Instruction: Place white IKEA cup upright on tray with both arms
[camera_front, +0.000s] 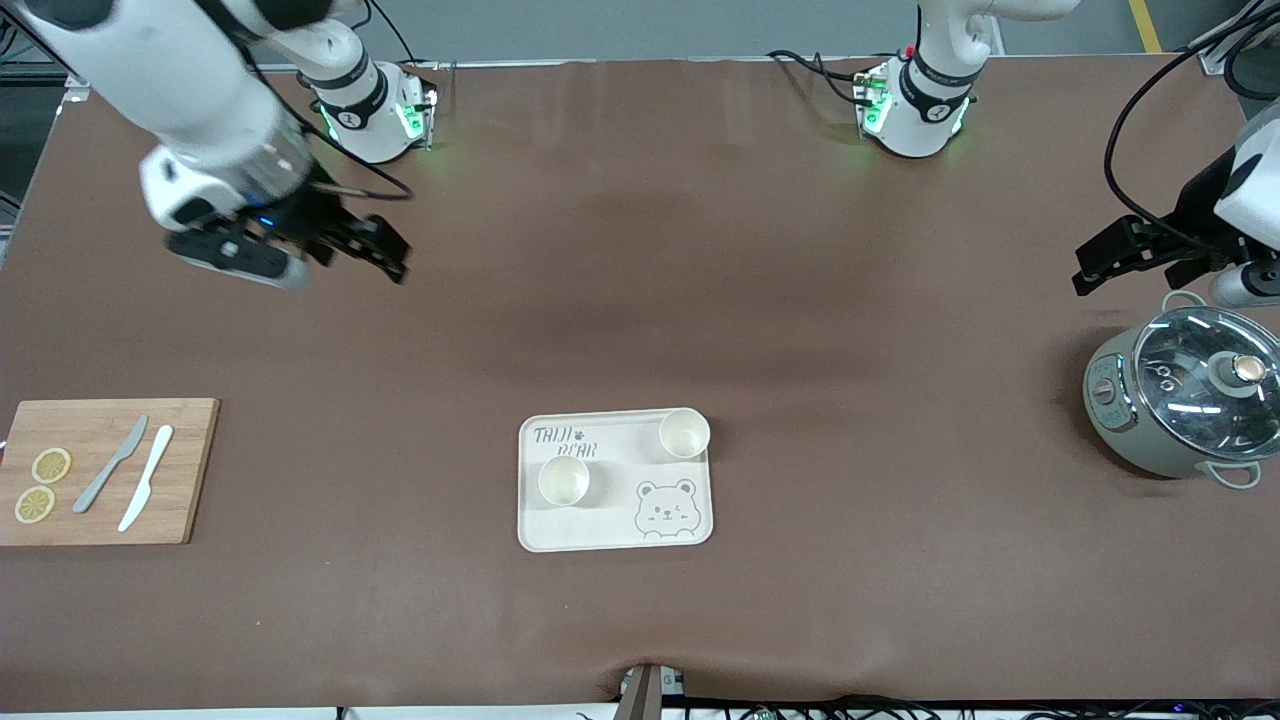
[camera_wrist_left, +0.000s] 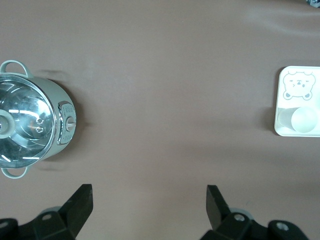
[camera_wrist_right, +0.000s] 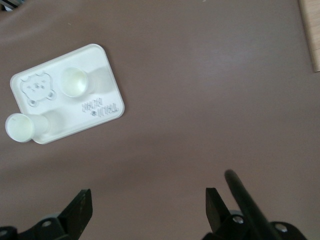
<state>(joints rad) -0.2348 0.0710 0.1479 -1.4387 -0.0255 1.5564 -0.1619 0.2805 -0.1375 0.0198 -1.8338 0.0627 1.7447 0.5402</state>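
Note:
The cream tray (camera_front: 615, 530) with the bear drawing lies on the brown table, nearer the front camera than the middle. Two white cups stand upright on it: one (camera_front: 564, 480) by the lettering, one (camera_front: 685, 433) at the corner toward the left arm's end. The tray (camera_wrist_right: 107, 70) and both cups (camera_wrist_right: 75, 81) (camera_wrist_right: 20, 127) show in the right wrist view; the tray (camera_wrist_left: 280, 107) and one cup (camera_wrist_left: 304, 120) show in the left wrist view. My right gripper (camera_front: 385, 250) is open and empty, high over bare table near its base. My left gripper (camera_front: 1095, 265) is open and empty above bare table beside the pot.
A grey-green pot with a glass lid (camera_front: 1185, 405) stands at the left arm's end, also in the left wrist view (camera_wrist_left: 30, 122). A wooden cutting board (camera_front: 105, 470) with two lemon slices and two knives lies at the right arm's end.

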